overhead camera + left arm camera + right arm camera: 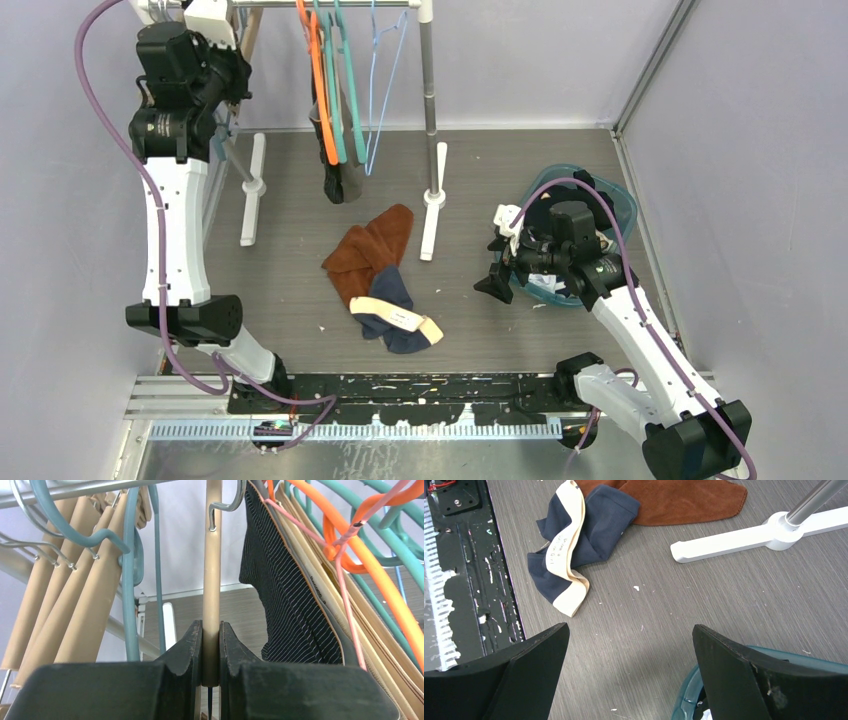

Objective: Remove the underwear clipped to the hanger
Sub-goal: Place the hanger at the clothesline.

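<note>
My left gripper (211, 630) clamps a tan hanger (212, 570) beside hanging striped underwear (285, 595). My right gripper (630, 627) gapes wide above the tabletop (724, 605). The navy underwear (599, 525) lies mid-tabletop, its waistband (564, 550) print illegible.

Your left black pincer (211, 630), raised high, clamps a tan hanger bar (212, 555); your right black pincer (630, 626) hangs low, jaws wide.

Navy boxer shorts (392, 288) with a cream waistband lie crumpled on a grey wood-grain table (300, 310), touching a rust-brown cloth (372, 248). A clothes rack's two white feet (252, 190) stand behind, with a teal basin (630, 208) at right.
</note>
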